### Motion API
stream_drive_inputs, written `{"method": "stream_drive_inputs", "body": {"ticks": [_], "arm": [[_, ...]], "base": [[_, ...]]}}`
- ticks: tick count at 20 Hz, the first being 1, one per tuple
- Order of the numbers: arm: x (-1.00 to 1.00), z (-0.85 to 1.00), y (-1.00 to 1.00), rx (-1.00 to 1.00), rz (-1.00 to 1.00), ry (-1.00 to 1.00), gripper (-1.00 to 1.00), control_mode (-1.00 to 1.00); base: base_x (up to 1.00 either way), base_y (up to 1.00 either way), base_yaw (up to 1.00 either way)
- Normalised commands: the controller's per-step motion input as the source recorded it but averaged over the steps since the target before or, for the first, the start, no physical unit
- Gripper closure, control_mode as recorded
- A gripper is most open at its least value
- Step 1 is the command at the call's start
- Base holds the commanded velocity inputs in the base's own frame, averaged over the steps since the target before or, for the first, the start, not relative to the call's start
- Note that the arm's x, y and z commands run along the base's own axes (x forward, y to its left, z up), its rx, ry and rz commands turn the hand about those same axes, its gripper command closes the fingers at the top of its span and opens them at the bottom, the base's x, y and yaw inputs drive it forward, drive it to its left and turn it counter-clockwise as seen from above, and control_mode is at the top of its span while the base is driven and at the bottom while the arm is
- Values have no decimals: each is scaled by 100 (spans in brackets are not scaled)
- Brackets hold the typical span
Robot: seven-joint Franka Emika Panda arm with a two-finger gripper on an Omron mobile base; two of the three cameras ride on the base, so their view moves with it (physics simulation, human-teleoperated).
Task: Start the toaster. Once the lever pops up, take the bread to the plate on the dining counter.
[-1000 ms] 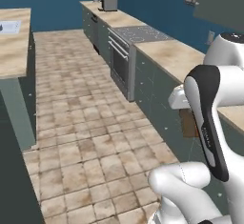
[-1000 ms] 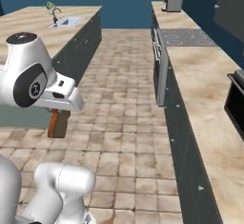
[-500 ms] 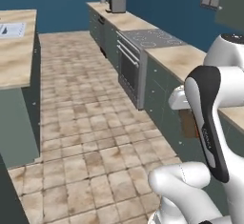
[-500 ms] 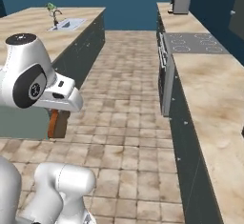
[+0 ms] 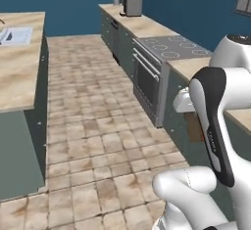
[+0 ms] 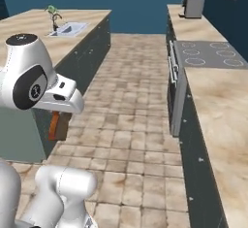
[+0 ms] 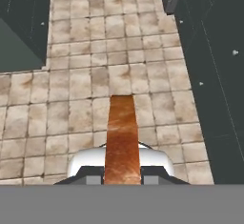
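My gripper (image 7: pixel 123 173) is shut on the bread (image 7: pixel 123 135), an orange-brown slice seen edge-on that sticks out over the tiled floor. From the right base view the bread (image 6: pixel 55 125) hangs under the white hand, and from the left it (image 5: pixel 194 126) peeks out behind the forearm. A coffee machine stands far off at the end of the wall counter. The dining counter (image 5: pixel 19 77), beige on a grey-green base, lies to the left. The plate is out of view.
A stove with a cooktop (image 5: pixel 171 50) and oven front sits in the wall counter on the right. The left counter holds a sink (image 6: pixel 68 28) with a small plant. A tiled aisle (image 5: pixel 93 106) runs between the two counters.
The whole picture has shifted: the base has driven, so the stove, the coffee machine and the left counter sit nearer and larger. The arm keeps its pose with the bread held.
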Motion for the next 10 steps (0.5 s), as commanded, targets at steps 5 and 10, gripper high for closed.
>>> {"method": "stream_drive_inputs", "body": {"ticks": [5,10], "arm": [[0,0,0,0,0,0,100,100],[0,0,0,0,0,0,100,100]], "base": [[98,0,32],[75,0,64]]}}
